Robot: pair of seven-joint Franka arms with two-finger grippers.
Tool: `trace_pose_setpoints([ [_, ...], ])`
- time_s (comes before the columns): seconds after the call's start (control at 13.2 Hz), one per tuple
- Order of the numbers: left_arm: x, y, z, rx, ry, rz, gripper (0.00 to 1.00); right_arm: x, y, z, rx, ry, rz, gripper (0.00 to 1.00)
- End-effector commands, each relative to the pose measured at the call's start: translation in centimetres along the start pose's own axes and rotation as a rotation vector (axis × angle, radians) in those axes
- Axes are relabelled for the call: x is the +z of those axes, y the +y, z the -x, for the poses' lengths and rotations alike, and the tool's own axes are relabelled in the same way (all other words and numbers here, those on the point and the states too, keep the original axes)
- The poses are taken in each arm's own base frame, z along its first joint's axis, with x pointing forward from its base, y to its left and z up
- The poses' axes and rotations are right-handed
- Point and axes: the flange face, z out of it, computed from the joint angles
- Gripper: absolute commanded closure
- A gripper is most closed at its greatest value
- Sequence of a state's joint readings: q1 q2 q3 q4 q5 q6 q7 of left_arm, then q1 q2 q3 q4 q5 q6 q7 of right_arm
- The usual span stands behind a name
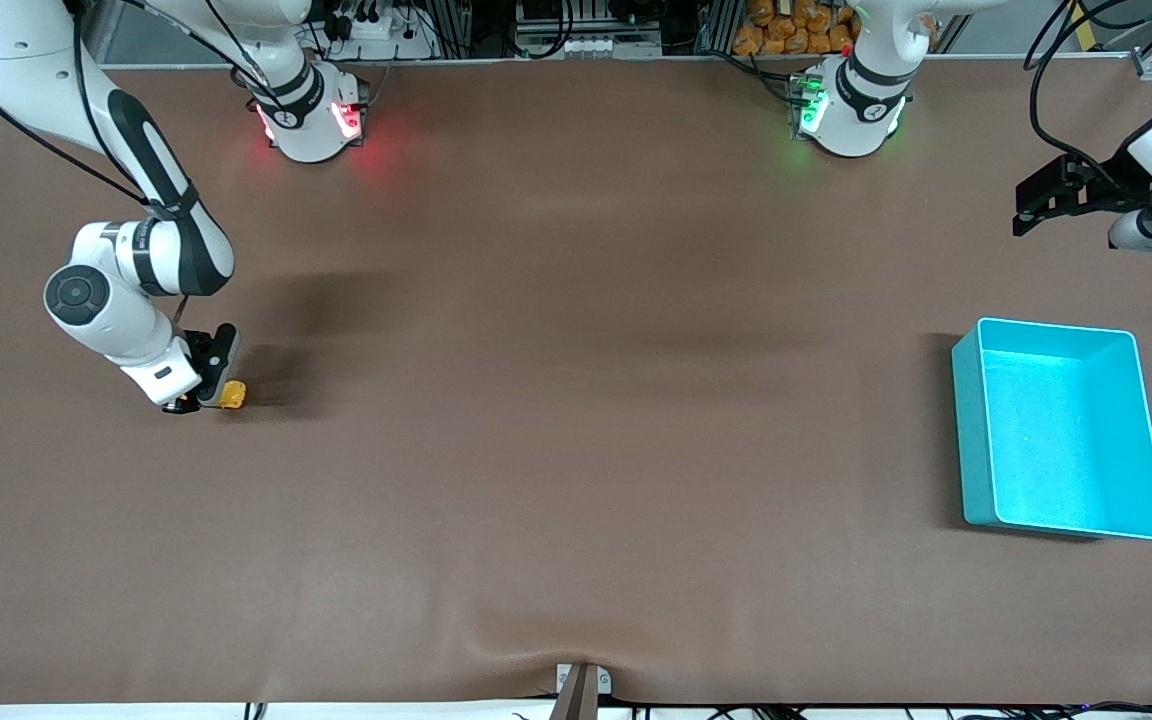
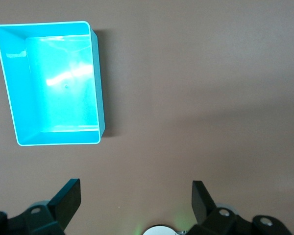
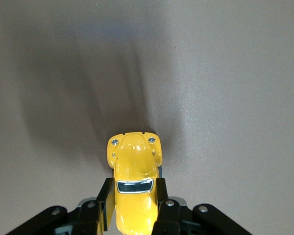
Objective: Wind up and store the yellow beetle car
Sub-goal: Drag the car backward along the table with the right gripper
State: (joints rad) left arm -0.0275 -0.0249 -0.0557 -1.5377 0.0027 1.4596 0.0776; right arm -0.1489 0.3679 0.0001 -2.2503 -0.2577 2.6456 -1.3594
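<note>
The yellow beetle car (image 1: 232, 394) is on the brown table at the right arm's end. My right gripper (image 1: 208, 392) is down at the table and shut on it. In the right wrist view the car (image 3: 133, 182) sits between the two black fingers (image 3: 161, 196), its nose pointing away from the wrist. The turquoise bin (image 1: 1061, 428) stands empty at the left arm's end of the table. My left gripper (image 1: 1021, 215) waits open and empty above the table edge near the bin. The left wrist view shows the bin (image 2: 51, 82) below its spread fingers (image 2: 67, 200).
The brown table cover (image 1: 576, 400) stretches bare between the car and the bin. The arm bases (image 1: 308, 120) stand along the table's edge farthest from the front camera. A small bracket (image 1: 581, 685) sits at the edge nearest that camera.
</note>
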Motion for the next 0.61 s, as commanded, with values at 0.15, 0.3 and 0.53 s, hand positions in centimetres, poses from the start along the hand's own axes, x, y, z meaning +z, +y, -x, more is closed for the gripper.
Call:
trace_pose_setpoints([
  [0.15,-0.58,0.04,0.48,0.0,0.006,0.006,0.0,4.54,3.84,5.03,-0.019,-0.007,0.043,0.67],
  [0.3,-0.58,0.04,0.48,0.0,0.006,0.006,0.0,4.4,3.94,5.07,-0.012,-0.005,0.046,0.36],
  [0.53,-0.58,0.04,0.48,0.0,0.006,0.006,0.0,4.04,4.23,5.17,-0.005,-0.004,0.053,0.0],
])
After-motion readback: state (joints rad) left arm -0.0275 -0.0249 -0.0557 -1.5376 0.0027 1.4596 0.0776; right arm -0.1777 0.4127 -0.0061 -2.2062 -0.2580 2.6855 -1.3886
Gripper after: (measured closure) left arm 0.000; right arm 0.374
